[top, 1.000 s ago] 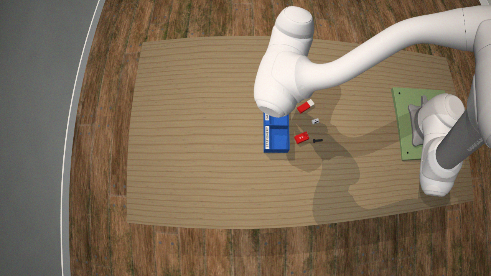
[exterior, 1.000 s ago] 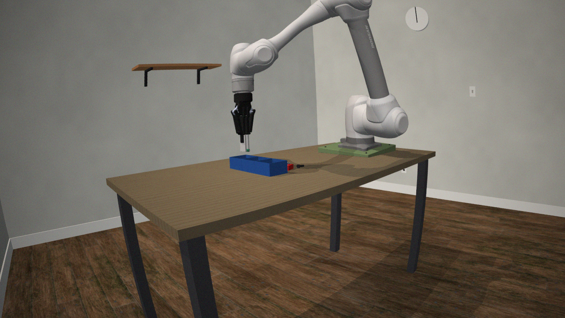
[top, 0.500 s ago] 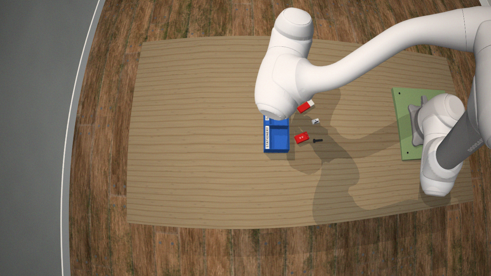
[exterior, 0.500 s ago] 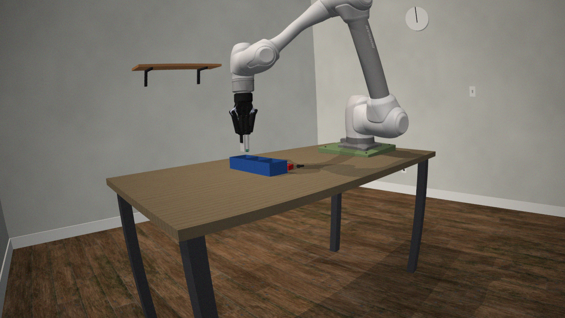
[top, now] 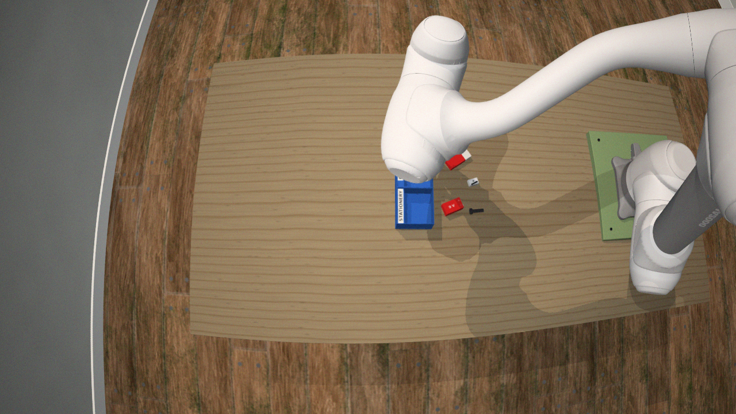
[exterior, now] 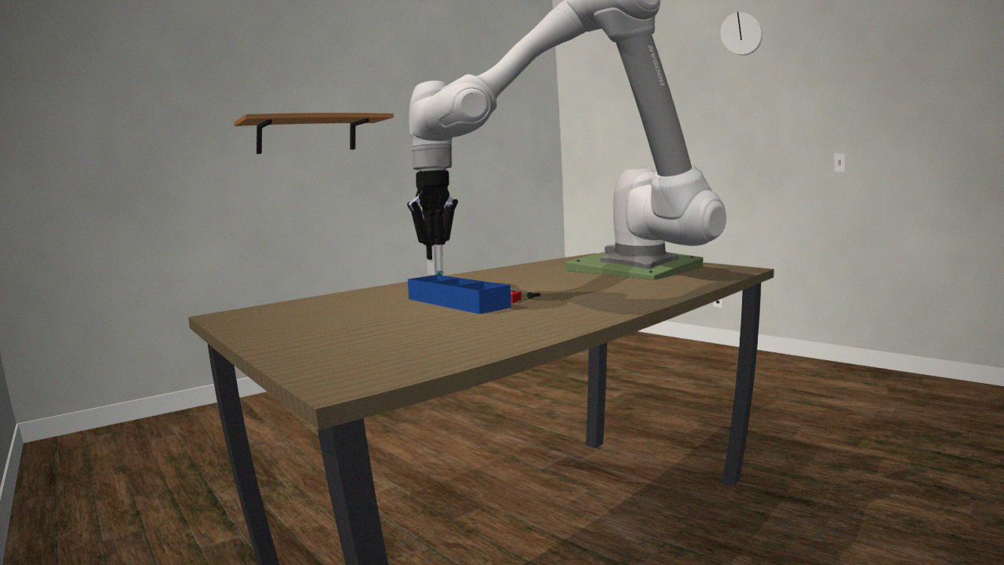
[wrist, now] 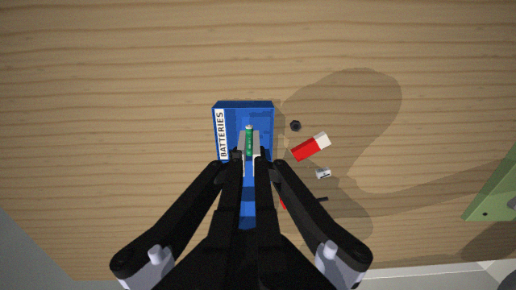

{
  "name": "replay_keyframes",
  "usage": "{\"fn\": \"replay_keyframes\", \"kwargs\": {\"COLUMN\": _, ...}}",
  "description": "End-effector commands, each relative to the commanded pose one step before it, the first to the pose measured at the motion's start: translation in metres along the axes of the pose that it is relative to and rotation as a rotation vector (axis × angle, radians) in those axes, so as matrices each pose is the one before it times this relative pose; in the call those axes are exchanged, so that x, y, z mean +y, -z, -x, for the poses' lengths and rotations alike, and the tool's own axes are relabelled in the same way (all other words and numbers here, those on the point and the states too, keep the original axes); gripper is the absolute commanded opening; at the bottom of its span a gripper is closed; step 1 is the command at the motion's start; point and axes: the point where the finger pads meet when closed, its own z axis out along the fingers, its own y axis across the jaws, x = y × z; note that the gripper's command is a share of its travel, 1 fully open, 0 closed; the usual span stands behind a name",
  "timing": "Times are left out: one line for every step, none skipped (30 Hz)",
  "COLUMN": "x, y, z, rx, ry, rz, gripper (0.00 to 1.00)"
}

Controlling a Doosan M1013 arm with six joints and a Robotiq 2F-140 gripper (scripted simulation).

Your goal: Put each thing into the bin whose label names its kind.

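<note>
The claw (wrist: 248, 155) is pinching a slim green battery (wrist: 249, 138), which lies level between its tips directly above the blue bin (wrist: 266, 117) marked BATTERIES. In the exterior view the battery sits just above the far end of the bin row (exterior: 460, 293), not yet inside it.

The main risk is in the drop. The battery is thin and held horizontally, so if released from this height it could bounce and tip over the bin's low wall onto the surface (top: 288, 267), or roll into the neighbouring compartment. Lowering too far instead could press the battery or the tips against the bin floor and shove the bin.

A second risk lies just right of the bin in the wrist view: a dark nut (wrist: 295, 125), a red-and-white eraser (wrist: 310, 146) and a small white piece (wrist: 322, 172) lie close by. A sideways retreat at low height could sweep them.
</note>
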Motion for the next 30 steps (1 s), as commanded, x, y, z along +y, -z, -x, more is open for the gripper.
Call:
{"fn": "replay_keyframes", "kwargs": {"x": -0.00003, "y": -0.00523, "z": 0.00002, "rx": -0.00017, "ry": 0.00002, "rz": -0.00022, "gripper": 0.03}}
{"fn": "replay_keyframes", "kwargs": {"x": 0.00000, "y": -0.00200, "z": 0.00000, "rx": 0.00000, "ry": 0.00000, "rz": 0.00000, "gripper": 0.03}}
{"fn": "replay_keyframes", "kwargs": {"x": 0.00000, "y": -0.00200, "z": 0.00000, "rx": 0.00000, "ry": 0.00000, "rz": 0.00000, "gripper": 0.03}}
{"fn": "replay_keyframes", "kwargs": {"x": 0.00000, "y": -0.00200, "z": 0.00000, "rx": 0.00000, "ry": 0.00000, "rz": 0.00000, "gripper": 0.03}}
{"fn": "replay_keyframes", "kwargs": {"x": 0.00000, "y": -0.00200, "z": 0.00000, "rx": 0.00000, "ry": 0.00000, "rz": 0.00000, "gripper": 0.03}}
{"fn": "replay_keyframes", "kwargs": {"x": 0.00000, "y": -0.00200, "z": 0.00000, "rx": 0.00000, "ry": 0.00000, "rz": 0.00000, "gripper": 0.03}}
{"fn": "replay_keyframes", "kwargs": {"x": 0.00000, "y": -0.00200, "z": 0.00000, "rx": 0.00000, "ry": 0.00000, "rz": 0.00000, "gripper": 0.03}}
{"fn": "replay_keyframes", "kwargs": {"x": 0.00000, "y": -0.00200, "z": 0.00000, "rx": 0.00000, "ry": 0.00000, "rz": 0.00000, "gripper": 0.03}}
{"fn": "replay_keyframes", "kwargs": {"x": 0.00000, "y": -0.00200, "z": 0.00000, "rx": 0.00000, "ry": 0.00000, "rz": 0.00000, "gripper": 0.03}}
{"fn": "replay_keyframes", "kwargs": {"x": 0.00000, "y": -0.00200, "z": 0.00000, "rx": 0.00000, "ry": 0.00000, "rz": 0.00000, "gripper": 0.03}}
{"fn": "replay_keyframes", "kwargs": {"x": 0.00000, "y": 0.00000, "z": 0.00000, "rx": 0.00000, "ry": 0.00000, "rz": 0.00000, "gripper": 0.03}}
{"fn": "replay_keyframes", "kwargs": {"x": 0.00000, "y": 0.00000, "z": 0.00000, "rx": 0.00000, "ry": 0.00000, "rz": 0.00000, "gripper": 0.03}}
{"fn": "replay_keyframes", "kwargs": {"x": 0.00000, "y": -0.00200, "z": 0.00000, "rx": 0.00000, "ry": 0.00000, "rz": 0.00000, "gripper": 0.03}}
{"fn": "replay_keyframes", "kwargs": {"x": 0.00000, "y": -0.00200, "z": 0.00000, "rx": 0.00000, "ry": 0.00000, "rz": 0.00000, "gripper": 0.03}}
{"fn": "replay_keyframes", "kwargs": {"x": 0.00000, "y": -0.00200, "z": 0.00000, "rx": 0.00000, "ry": 0.00000, "rz": 0.00000, "gripper": 0.03}}
{"fn": "replay_keyframes", "kwargs": {"x": 0.00000, "y": -0.00200, "z": 0.00000, "rx": 0.00000, "ry": 0.00000, "rz": 0.00000, "gripper": 0.03}}
{"fn": "replay_keyframes", "kwargs": {"x": 0.00000, "y": -0.00200, "z": 0.00000, "rx": 0.00000, "ry": 0.00000, "rz": 0.00000, "gripper": 0.03}}
{"fn": "replay_keyframes", "kwargs": {"x": 0.00000, "y": -0.00200, "z": 0.00000, "rx": 0.00000, "ry": 0.00000, "rz": 0.00000, "gripper": 0.03}}
{"fn": "replay_keyframes", "kwargs": {"x": 0.00000, "y": -0.00200, "z": 0.00000, "rx": 0.00000, "ry": 0.00000, "rz": 0.00000, "gripper": 0.03}}
{"fn": "replay_keyframes", "kwargs": {"x": -0.00001, "y": -0.00140, "z": 0.00001, "rx": 0.00000, "ry": 0.00000, "rz": 0.00000, "gripper": 0.03}}
{"fn": "replay_keyframes", "kwargs": {"x": -0.00001, "y": 0.00000, "z": 0.00001, "rx": 0.00000, "ry": 0.00000, "rz": 0.00000, "gripper": 0.03}}
{"fn": "replay_keyframes", "kwargs": {"x": -0.00001, "y": 0.00000, "z": 0.00001, "rx": 0.00000, "ry": 0.00000, "rz": 0.00000, "gripper": 0.03}}
{"fn": "replay_keyframes", "kwargs": {"x": -0.00001, "y": 0.00000, "z": 0.00001, "rx": 0.00000, "ry": 0.00000, "rz": 0.00000, "gripper": 0.03}}
{"fn": "replay_keyframes", "kwargs": {"x": 0.00000, "y": 0.00000, "z": 0.00001, "rx": 0.00000, "ry": 0.00000, "rz": 0.00000, "gripper": 0.03}}
{"fn": "replay_keyframes", "kwargs": {"x": 0.00000, "y": 0.00000, "z": 0.00000, "rx": 0.00000, "ry": 0.00000, "rz": 0.00000, "gripper": 0.03}}
{"fn": "replay_keyframes", "kwargs": {"x": 0.00000, "y": 0.00000, "z": 0.00000, "rx": 0.00000, "ry": 0.00000, "rz": 0.00000, "gripper": 0.03}}
{"fn": "replay_keyframes", "kwargs": {"x": 0.00000, "y": 0.00000, "z": 0.00000, "rx": 0.00000, "ry": 0.00000, "rz": 0.00000, "gripper": 0.03}}
{"fn": "replay_keyframes", "kwargs": {"x": 0.00000, "y": 0.00000, "z": 0.00000, "rx": 0.00000, "ry": 0.00000, "rz": 0.00000, "gripper": 0.03}}
{"fn": "replay_keyframes", "kwargs": {"x": 0.00000, "y": 0.00000, "z": 0.00000, "rx": 0.00000, "ry": 0.00000, "rz": 0.00000, "gripper": 0.03}}
{"fn": "replay_keyframes", "kwargs": {"x": 0.00000, "y": 0.00000, "z": 0.00000, "rx": 0.00000, "ry": 0.00000, "rz": 0.00000, "gripper": 0.03}}
